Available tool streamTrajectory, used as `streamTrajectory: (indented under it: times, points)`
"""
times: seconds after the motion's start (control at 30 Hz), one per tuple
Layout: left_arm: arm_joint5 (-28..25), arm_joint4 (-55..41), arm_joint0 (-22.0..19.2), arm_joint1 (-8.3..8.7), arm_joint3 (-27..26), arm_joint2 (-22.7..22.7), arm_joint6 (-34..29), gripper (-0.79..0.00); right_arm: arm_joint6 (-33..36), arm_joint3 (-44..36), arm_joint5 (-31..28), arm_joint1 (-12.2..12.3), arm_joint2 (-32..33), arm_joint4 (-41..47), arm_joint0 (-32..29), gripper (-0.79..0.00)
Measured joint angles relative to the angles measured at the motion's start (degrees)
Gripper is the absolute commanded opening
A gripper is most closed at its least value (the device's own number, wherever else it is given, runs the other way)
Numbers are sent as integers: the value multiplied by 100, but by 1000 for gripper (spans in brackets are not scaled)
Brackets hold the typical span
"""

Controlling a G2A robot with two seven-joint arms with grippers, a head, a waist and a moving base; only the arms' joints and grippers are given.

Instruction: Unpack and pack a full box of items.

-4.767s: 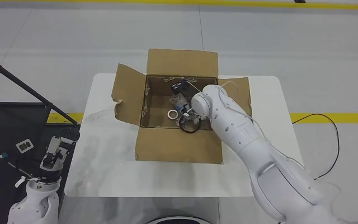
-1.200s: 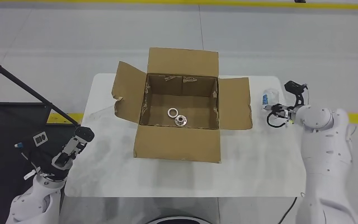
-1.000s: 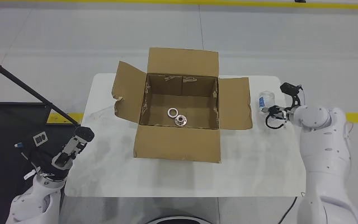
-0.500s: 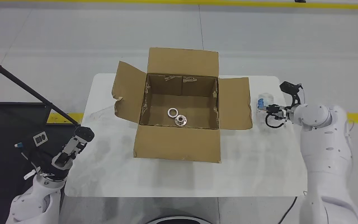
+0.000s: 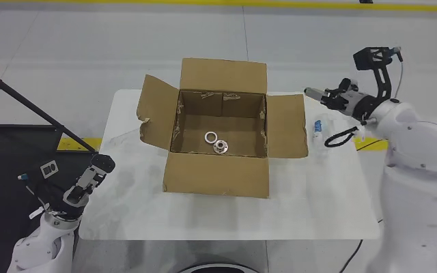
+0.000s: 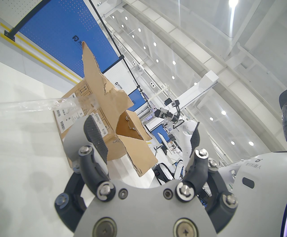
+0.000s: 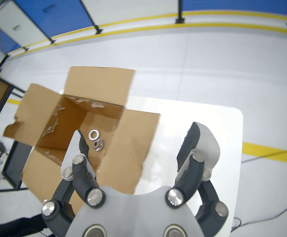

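Brown cardboard box (image 5: 218, 174), print and white labels on one side; white table (image 5: 136, 205) under it; one bright silvery ring (image 5: 211, 138) and a greyer metal ring (image 5: 220, 145) against the brown bottom; small bottle (image 5: 318, 127), clear with a blue label; black cable (image 5: 339, 136); right gripper (image 7: 136, 129) pale grey metal with black ribbed pads (image 7: 186, 143); left gripper (image 6: 143, 125) the same colours; grey floor (image 5: 341, 41), yellow stripes across it.

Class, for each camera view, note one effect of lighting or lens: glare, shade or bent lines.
Top view: even light, the box darker inside than on its flaps. Left wrist view: ceiling lamps flare white, roof beams curve. Right wrist view: the yellow floor lines bow.
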Motion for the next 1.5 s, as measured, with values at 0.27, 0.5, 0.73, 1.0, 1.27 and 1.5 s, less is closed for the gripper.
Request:
streamTrajectory:
  times: [0.27,0.5,0.73,1.0,1.27,1.5]
  points:
    - [0,0,0,0,0,0,0,0,253,531,340,-220,-2175,-515,1207,0]
    - [0,0,0,0,0,0,0,0,178,2305,465,-657,-3919,-48,2321,0]
    - [0,0,0,0,0,0,0,0,-73,3834,299,-1152,-5015,625,2915,0]
    - [0,0,0,0,0,0,0,0,-616,5318,135,-1768,-5949,921,3143,0]
    - [0,0,0,0,0,0,0,0,-1172,6521,192,-2334,-6475,757,3325,-89]
    - [0,0,0,0,0,0,0,0,-1699,7393,241,-2764,-6670,585,3422,-366]
